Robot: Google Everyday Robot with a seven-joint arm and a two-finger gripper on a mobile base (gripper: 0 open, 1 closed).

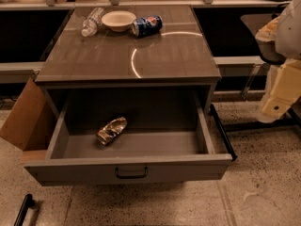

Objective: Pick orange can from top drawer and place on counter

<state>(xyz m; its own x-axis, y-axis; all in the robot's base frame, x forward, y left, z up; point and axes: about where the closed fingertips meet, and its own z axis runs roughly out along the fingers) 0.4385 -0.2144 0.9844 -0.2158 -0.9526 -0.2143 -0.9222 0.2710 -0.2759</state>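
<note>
The top drawer [129, 166] is pulled wide open below the counter [94, 55], its black handle facing me. The orange can [112, 130], dented and shiny gold-silver, lies on its side on the drawer floor, left of centre. My gripper [274, 105] hangs at the right edge of the view, at the cream-coloured end of the white arm. It is to the right of the counter, well away from the drawer and the can, and nothing shows in it.
On the counter's far side lie a clear plastic bottle [91, 21], a white bowl [118, 20] and a blue Pepsi can [146, 25] on its side. A cardboard flap [22, 119] stands left of the drawer. A black bar [23, 210] lies on the floor.
</note>
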